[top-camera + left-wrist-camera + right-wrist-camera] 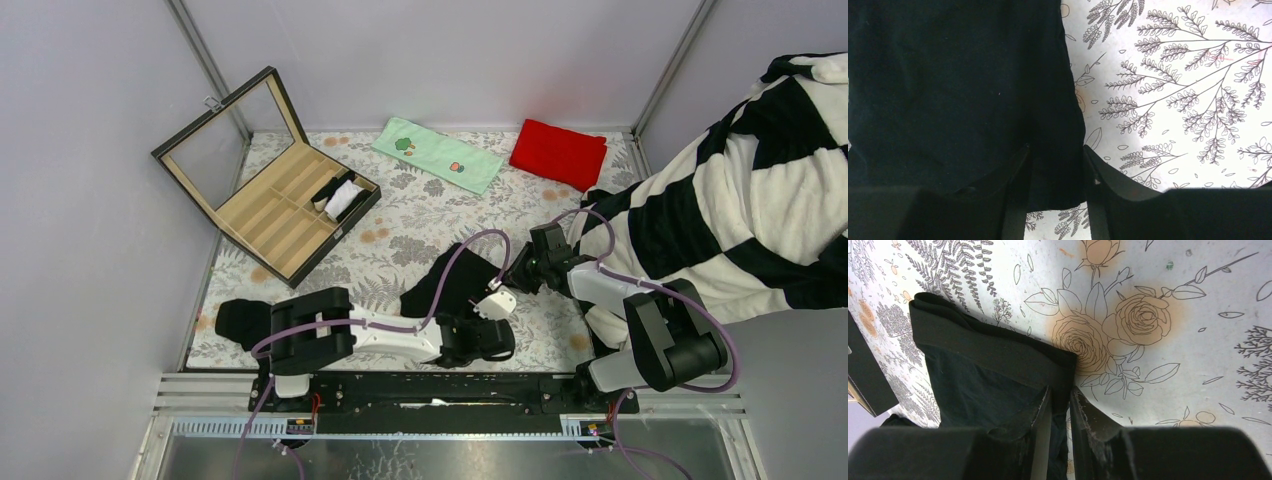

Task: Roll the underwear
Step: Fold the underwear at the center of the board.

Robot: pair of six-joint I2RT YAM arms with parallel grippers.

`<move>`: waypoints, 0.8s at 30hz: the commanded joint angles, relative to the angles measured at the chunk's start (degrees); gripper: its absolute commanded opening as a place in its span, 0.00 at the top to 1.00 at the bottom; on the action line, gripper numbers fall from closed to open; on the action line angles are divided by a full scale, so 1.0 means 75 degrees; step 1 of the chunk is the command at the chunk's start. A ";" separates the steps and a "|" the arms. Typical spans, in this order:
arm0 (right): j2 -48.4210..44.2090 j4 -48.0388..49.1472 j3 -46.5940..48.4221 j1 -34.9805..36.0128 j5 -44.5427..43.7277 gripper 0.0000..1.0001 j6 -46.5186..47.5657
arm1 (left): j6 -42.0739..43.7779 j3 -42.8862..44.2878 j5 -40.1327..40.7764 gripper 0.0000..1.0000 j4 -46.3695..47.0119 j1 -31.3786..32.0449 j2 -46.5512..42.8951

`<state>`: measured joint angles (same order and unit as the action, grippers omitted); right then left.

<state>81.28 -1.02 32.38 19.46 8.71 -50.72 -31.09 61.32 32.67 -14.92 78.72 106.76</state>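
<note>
While a black bundle and a white bundle lie side by side in one compartment of the open box at the far-left corner of the surface, seemingly rolled and stowed, the job looks barely begun on the rest. A black garment sits crumpled at the near-left corner, untouched, and the underwear lies spread and unrolled about midway along the near edge. Its side hem runs between the jaws of the left pincer, though whether they bite yet cannot be told. The right pincer has its jaws drawn close together, closing on a corner of the waistband. No turn of a roll shows, so rolling this piece, then the spare, appears to be what is left.
</note>
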 commanded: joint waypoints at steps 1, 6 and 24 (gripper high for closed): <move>-0.0186 -0.0248 0.0093 -0.0067 0.0016 0.75 0.0163 | 0.0038 -0.0437 0.0270 0.56 -0.0699 0.0060 0.0216; -0.0306 -0.0376 0.0135 -0.0070 -0.0058 0.75 0.0209 | -0.0079 -0.0756 0.0173 0.77 -0.0672 0.0109 0.0133; -0.2003 -0.3250 0.1236 -0.0064 -0.1594 1.00 0.2123 | 0.0278 -0.0743 -0.2615 1.00 0.1483 0.0063 -0.1767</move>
<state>70.15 -17.54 38.09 19.44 4.21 -39.51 -29.39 55.27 22.39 -9.56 79.13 95.04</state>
